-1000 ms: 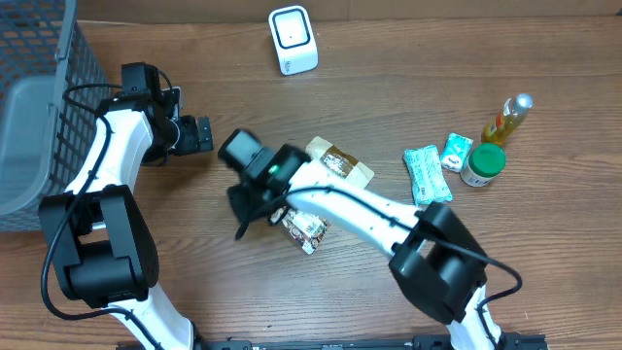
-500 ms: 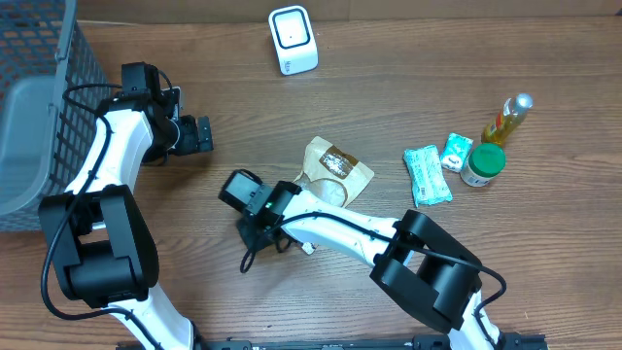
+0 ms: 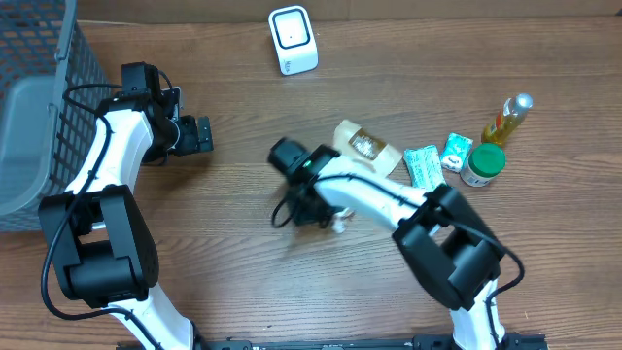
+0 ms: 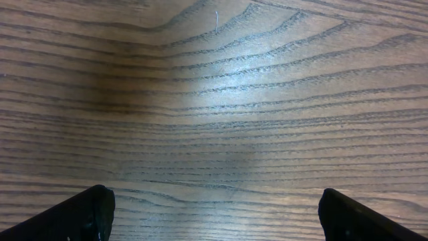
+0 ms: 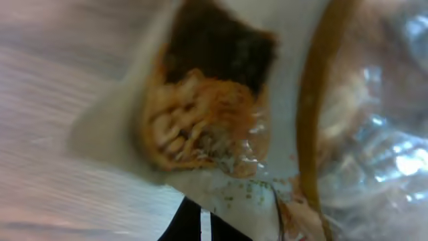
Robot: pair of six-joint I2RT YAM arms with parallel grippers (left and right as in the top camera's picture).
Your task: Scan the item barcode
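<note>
Snack packet (image 5: 221, 127), pinched in rt claw (image 3: 306, 211), fills wrist cam view

Honestly, nothing here is legible. The tan pouch (image 3: 369, 149) near the middle has a dark label patch, but the print is way too small from overhead. The wrapper (image 5: 221, 134) filling the right wrist view is just a blurry food picture. At 3 o'clock the green packets (image 3: 425, 175), green-lidded jar (image 3: 483, 163) and yellow bottle (image 3: 507, 119) have printing, but none of it is readable. The white scanner (image 3: 293, 40) at 12 o'clock shows only a dark square outline.
</note>
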